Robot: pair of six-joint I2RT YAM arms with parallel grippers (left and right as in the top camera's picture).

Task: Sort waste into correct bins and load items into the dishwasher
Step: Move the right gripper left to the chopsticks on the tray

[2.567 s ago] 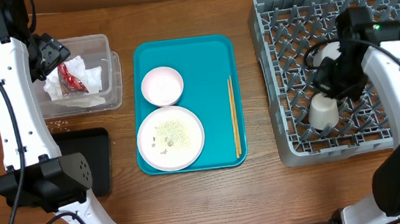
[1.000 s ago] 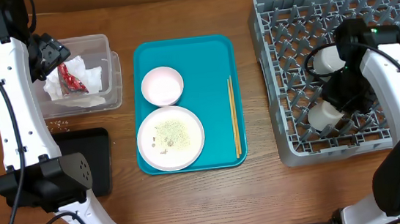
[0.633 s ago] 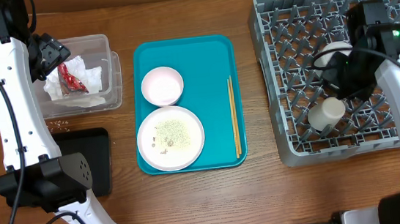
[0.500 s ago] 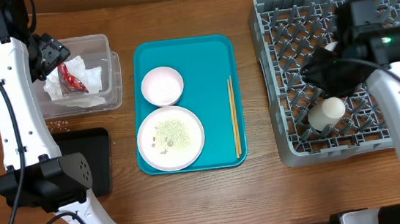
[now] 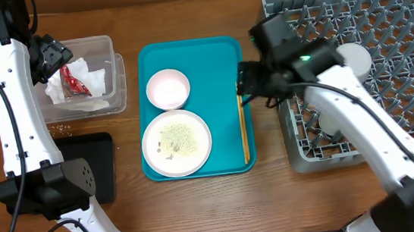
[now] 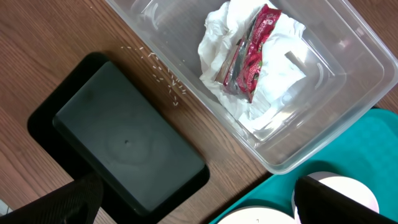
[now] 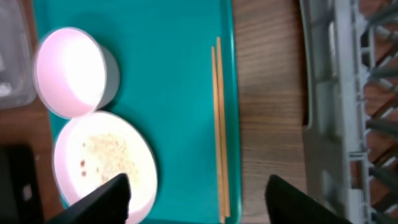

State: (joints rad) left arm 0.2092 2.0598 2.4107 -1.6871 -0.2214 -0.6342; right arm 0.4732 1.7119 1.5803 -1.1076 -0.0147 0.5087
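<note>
Right tool [image 7: 198,182] spread above chopsticks [image 7: 217,124] along teal tray [image 7: 174,93] right edge.

We record the white left arm [image 5: 10,112] and white right arm [image 5: 352,117] outstretched; black left gripper [image 6: 196,190] and black right gripper [image 7: 198,186] both gape, empty.

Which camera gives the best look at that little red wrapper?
The left wrist view: the red wrapper lies large and unobstructed on crumpled napkins inside the clear tub. The overhead view shows it only as a small red patch beside the left arm. The right wrist view does not show it.
</note>
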